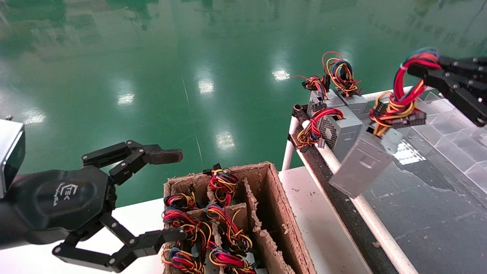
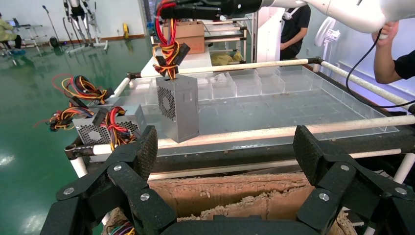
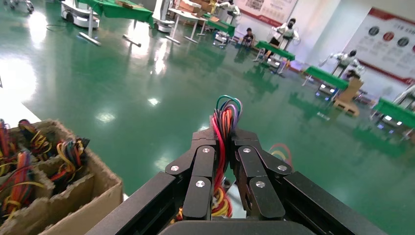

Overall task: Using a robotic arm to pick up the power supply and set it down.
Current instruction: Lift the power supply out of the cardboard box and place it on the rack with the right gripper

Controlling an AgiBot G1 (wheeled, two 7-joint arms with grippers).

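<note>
The power supply (image 1: pixel 361 167) is a grey metal box hanging tilted from its looped red, yellow and blue wires (image 1: pixel 399 95). My right gripper (image 1: pixel 420 70) is shut on the top of that wire loop, high over the clear tray (image 1: pixel 437 198). The box's lower corner is at the tray's near white rail (image 1: pixel 367 209); I cannot tell whether it touches. From the left wrist, the power supply (image 2: pixel 178 105) hangs under the right gripper (image 2: pixel 195 9). In the right wrist view the wires (image 3: pixel 225 115) run between the right gripper (image 3: pixel 222 137). My left gripper (image 1: pixel 169 195) (image 2: pixel 226 147) is open, empty, over the cardboard box.
A divided cardboard box (image 1: pixel 279 213) holds several wired units at the front. More grey power supplies (image 1: pixel 340 127) with wire bundles stand at the tray's far left end. A person's hand (image 2: pixel 391 34) shows behind the right arm in the left wrist view.
</note>
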